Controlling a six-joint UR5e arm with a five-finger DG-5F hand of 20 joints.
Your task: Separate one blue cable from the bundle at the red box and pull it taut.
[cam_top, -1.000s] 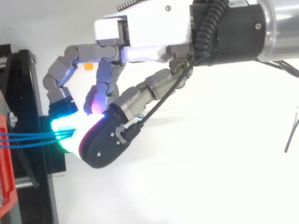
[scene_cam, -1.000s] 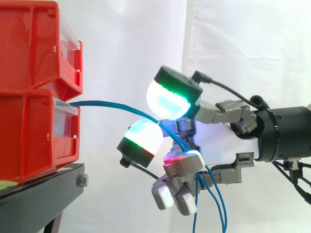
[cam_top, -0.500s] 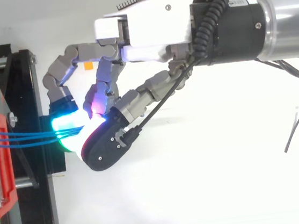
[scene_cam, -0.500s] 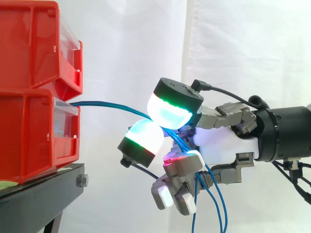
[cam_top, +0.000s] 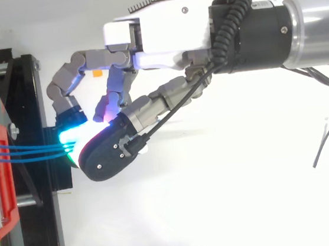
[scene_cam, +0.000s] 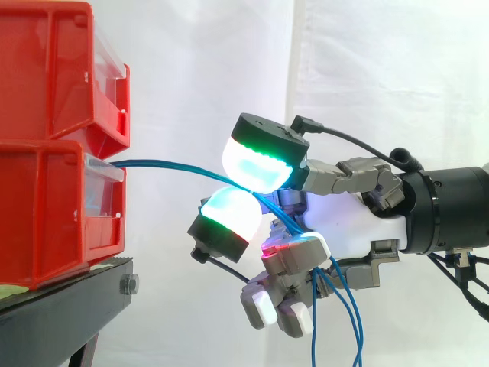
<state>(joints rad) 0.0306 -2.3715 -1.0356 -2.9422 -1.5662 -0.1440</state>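
Separation looks like the step in hand: thin blue cables (scene_cam: 168, 164) leave the lower red plastic box (scene_cam: 53, 206) ahead of the fingertips, arc into the hand (scene_cam: 348, 229) and dangle below its palm. 2 glowing cyan-green pads (scene_cam: 256, 164) pinch them; whether 1 or all, I cannot tell. Next, probably, isolate 1 and draw back. From above the cables (cam_top: 31, 149) fan side by side; the side view merges them but shows their sag.

Robot lab; white curtain (scene_cam: 367, 76); red bins (scene_cam: 46, 206) on black stand (scene_cam: 61, 313).
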